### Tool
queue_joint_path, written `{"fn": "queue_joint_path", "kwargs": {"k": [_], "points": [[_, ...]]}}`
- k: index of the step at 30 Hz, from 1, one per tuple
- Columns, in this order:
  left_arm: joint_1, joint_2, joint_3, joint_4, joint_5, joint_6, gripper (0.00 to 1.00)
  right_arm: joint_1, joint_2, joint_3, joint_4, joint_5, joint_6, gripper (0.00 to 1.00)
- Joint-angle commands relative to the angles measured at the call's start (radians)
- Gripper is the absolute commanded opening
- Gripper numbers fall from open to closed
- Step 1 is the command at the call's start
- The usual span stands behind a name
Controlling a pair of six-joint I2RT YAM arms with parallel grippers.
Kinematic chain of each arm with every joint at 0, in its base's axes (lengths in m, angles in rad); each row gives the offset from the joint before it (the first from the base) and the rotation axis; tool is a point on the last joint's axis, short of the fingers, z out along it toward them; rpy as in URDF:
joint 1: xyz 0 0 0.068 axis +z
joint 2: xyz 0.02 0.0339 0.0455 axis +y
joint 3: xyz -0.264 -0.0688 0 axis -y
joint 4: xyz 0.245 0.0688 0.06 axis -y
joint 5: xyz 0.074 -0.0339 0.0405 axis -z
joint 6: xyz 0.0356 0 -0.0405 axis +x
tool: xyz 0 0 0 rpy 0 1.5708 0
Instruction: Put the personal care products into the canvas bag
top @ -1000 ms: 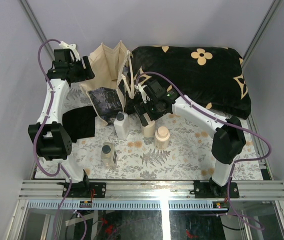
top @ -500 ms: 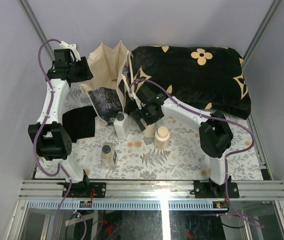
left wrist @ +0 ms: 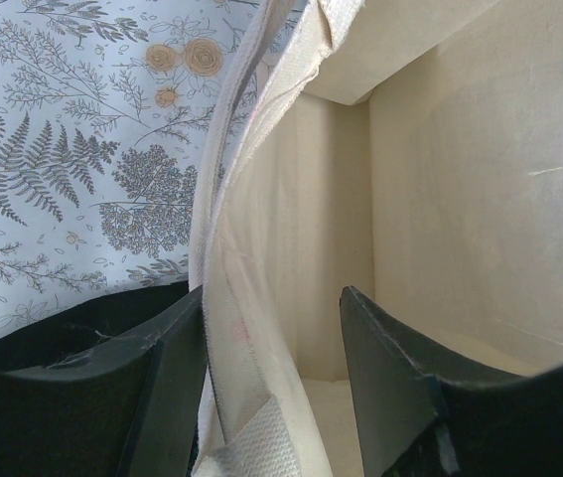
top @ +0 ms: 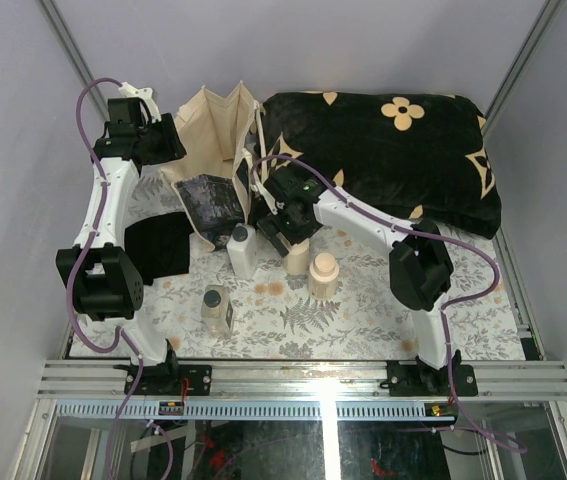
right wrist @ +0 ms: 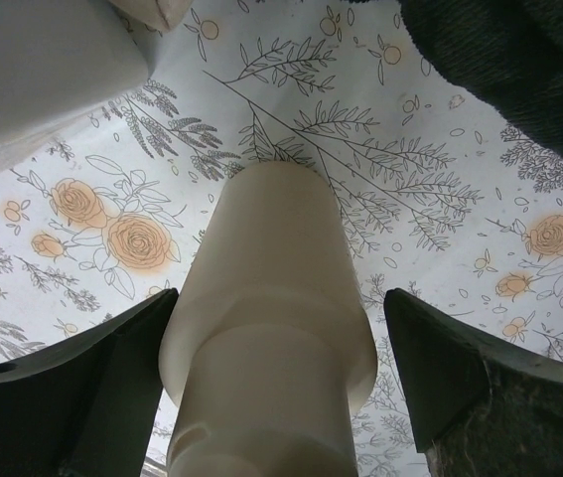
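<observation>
As left end effector (left wrist: 271, 298) straddles canvas bag (left wrist: 460, 199) rim, four bottles (top: 242, 250) outside.

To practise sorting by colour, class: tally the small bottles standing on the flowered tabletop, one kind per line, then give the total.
Round beige bottles: 2
White bottle: 1
Tan squarish bottle: 1
Total: 4

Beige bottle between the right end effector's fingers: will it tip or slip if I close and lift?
The beige bottle stands tall, narrow and upright, so a one-sided nudge would probably tip it, perhaps toward the white bottle nearby. Its smooth round wall may slip or twist between flat fingers. It looks rigid and likely light.
</observation>
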Motion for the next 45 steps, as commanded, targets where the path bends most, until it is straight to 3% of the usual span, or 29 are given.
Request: {"fn": "queue_joint_path", "kwargs": {"k": [1,10,15,21,25,31,39,42,45], "points": [[-0.007,-0.008,-0.006,0.054,0.017,0.007,0.53,0.01,0.014,0.049,-0.096,0.025,-0.044,0.9],[-0.008,-0.007,-0.005,0.054,0.021,0.003,0.53,0.011,0.021,0.037,-0.111,0.031,-0.055,0.83],[-0.009,-0.007,-0.005,0.054,0.02,0.002,0.53,0.012,0.035,0.036,-0.108,0.03,-0.058,0.62],[-0.013,-0.007,-0.002,0.054,0.024,0.0,0.53,0.011,0.039,0.049,-0.126,0.054,-0.063,0.18],[-0.015,-0.002,0.001,0.054,0.033,-0.002,0.47,0.012,0.014,0.066,-0.136,0.102,-0.062,0.01],[-0.02,-0.002,-0.001,0.054,0.031,0.001,0.38,0.007,-0.039,0.202,-0.179,0.178,-0.042,0.0],[-0.021,-0.013,-0.018,0.058,0.039,0.006,0.11,-0.033,-0.04,0.59,-0.329,0.345,-0.009,0.0],[-0.025,-0.015,-0.027,0.065,0.046,0.004,0.08,-0.058,-0.044,0.698,-0.335,0.396,0.0,0.0],[-0.027,-0.011,-0.026,0.071,0.053,0.003,0.08,-0.058,-0.107,0.644,-0.217,0.452,-0.036,0.0]]}}
